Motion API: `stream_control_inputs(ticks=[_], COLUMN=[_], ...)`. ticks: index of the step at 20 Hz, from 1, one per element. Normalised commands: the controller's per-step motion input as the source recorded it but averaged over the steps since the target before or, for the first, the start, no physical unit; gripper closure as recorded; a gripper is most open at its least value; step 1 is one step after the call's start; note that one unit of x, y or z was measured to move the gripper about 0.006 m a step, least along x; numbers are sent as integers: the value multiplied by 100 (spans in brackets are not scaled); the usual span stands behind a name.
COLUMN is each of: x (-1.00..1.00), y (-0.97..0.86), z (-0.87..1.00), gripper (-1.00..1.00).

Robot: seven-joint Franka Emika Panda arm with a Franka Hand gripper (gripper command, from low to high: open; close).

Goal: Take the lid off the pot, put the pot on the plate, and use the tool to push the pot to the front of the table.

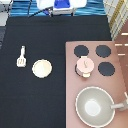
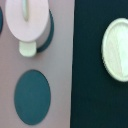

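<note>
1. Nothing of the task looked done: the lid (image 1: pixel 85 63) sat on the pot (image 1: pixel 84 67), which stood on the stove panel (image 1: pixel 71 75) among the black burners (image 1: pixel 102 51), in that panel's half nearer to where I stood.
2. The plate (image 1: pixel 42 68) lay bare on the table (image 1: pixel 35 35), between the stove panel and the table's left edge in the exterior view, well apart from the pot.
3. The tool (image 1: pixel 21 56) lay just beside the plate, nearer the table's left edge, untouched.
4. The gripper (image 1: pixel 63 6) hung high at the table's top edge, by the robot's base, holding nothing that I could see; it was spread wide.
5. Pot, plate and tool all lay well apart from the gripper, toward the table's middle.
6. The large grey pan (image 1: pixel 95 106) stood at the stove panel's far edge, clear of the pot.
</note>
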Motion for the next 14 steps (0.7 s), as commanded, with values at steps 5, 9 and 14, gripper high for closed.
stream_control_inputs(ticks=[5,9,14], x=[94,99,88], y=[55,52,56], z=[58,52,40], gripper=[-100,-100,-100])
